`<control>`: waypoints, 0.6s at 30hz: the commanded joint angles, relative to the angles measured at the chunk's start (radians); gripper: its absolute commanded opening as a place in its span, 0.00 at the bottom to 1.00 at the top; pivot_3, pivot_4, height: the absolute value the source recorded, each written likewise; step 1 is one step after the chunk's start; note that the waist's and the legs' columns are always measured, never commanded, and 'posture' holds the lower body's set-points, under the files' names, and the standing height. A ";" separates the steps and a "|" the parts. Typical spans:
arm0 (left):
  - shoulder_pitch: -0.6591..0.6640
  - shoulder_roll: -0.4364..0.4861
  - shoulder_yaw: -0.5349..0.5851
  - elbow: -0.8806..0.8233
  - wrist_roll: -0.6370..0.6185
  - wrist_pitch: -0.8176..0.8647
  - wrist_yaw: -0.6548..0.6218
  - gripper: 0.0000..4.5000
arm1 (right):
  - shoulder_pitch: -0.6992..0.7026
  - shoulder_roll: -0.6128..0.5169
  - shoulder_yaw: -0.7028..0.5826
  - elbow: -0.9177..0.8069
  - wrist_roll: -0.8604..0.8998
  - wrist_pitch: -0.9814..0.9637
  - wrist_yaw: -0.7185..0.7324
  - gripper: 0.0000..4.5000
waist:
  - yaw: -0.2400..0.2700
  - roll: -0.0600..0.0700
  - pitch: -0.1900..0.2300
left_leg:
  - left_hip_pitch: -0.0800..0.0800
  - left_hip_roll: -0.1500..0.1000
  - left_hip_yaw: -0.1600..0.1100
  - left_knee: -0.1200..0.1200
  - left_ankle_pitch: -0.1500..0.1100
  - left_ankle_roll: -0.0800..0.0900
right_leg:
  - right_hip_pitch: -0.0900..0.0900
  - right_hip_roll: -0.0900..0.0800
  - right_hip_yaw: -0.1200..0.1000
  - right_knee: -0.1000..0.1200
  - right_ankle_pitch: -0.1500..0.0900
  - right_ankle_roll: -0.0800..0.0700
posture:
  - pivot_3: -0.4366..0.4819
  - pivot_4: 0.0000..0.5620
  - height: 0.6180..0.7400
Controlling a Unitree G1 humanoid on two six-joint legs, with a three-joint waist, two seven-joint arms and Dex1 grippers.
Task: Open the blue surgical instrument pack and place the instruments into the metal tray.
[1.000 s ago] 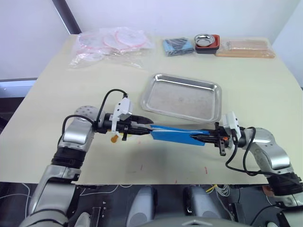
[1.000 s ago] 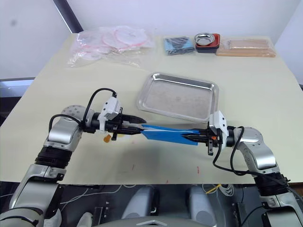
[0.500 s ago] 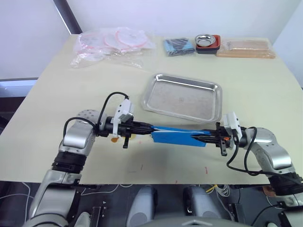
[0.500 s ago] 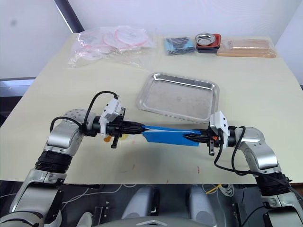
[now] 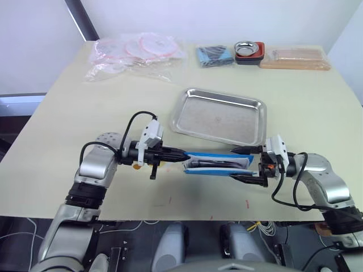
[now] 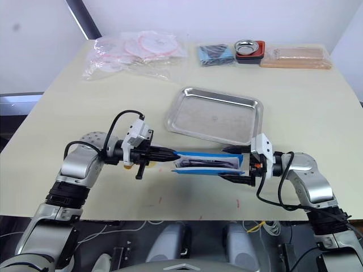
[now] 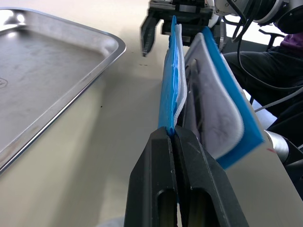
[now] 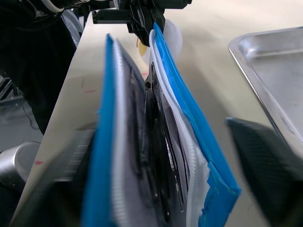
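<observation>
while my left gripper [image 7: 176, 137] is pinching one flap of the blue surgical instrument pack [image 5: 218, 165] to part it, my right gripper [image 5: 249, 164] is hanging with fingers spread, exposing the instruments [image 8: 161, 142].

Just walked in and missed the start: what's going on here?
The left pincer is shut on one edge of the bright blue fabric instrument pack. The right pincer stands open at the pack's other end. The pack gapes, showing dark metal instruments inside. The shallow stainless steel tray lies behind it.
</observation>
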 commanded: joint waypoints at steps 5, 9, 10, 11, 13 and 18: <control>0.001 -0.007 -0.008 -0.005 0.007 -0.027 0.003 0.00 | 0.049 -0.084 -0.127 -0.164 0.150 0.144 -0.016 0.98 | 0.002 0.000 0.000 | 0.000 0.000 0.000 0.000 0.000 0.000 | 0.000 -0.001 0.000 0.000 0.000 0.000 | 0.48 0.27 1.00; -0.001 -0.010 -0.020 0.003 0.017 -0.035 0.003 0.00 | 0.058 -0.112 -0.201 -0.238 0.263 0.259 -0.068 0.98 | 0.002 0.000 0.000 | 0.000 0.000 0.000 0.000 0.000 0.000 | 0.001 -0.001 0.000 0.000 0.000 0.000 | 0.48 0.27 1.00; -0.001 -0.010 -0.023 0.006 0.019 -0.037 0.001 0.00 | 0.055 -0.114 -0.216 -0.249 0.288 0.283 -0.082 0.98 | 0.002 0.000 0.000 | 0.000 0.000 -0.001 0.000 0.000 0.000 | 0.001 -0.001 0.000 0.000 0.000 0.000 | 0.48 0.27 1.00; -0.002 -0.011 -0.027 0.010 0.025 -0.043 0.000 0.00 | 0.049 -0.112 -0.228 -0.260 0.323 0.312 -0.092 0.98 | 0.002 0.000 0.000 | 0.000 0.000 -0.001 0.000 0.000 0.000 | 0.001 -0.001 0.000 0.000 0.000 0.000 | 0.48 0.27 1.00; -0.007 -0.016 -0.031 0.018 0.031 -0.049 0.001 0.00 | 0.040 -0.103 -0.235 -0.269 0.355 0.351 -0.123 0.93 | 0.003 0.000 0.000 | 0.000 0.000 -0.001 0.000 0.000 0.000 | 0.001 -0.001 -0.001 0.000 0.000 0.000 | 0.48 0.27 1.00; -0.016 -0.026 -0.033 0.037 0.040 -0.056 -0.002 0.00 | 0.076 -0.122 -0.174 -0.280 0.299 0.353 -0.108 0.61 | 0.004 0.000 0.000 | 0.000 -0.001 -0.001 0.000 0.000 0.000 | 0.002 -0.001 -0.001 -0.001 0.000 0.000 | 0.48 0.27 1.00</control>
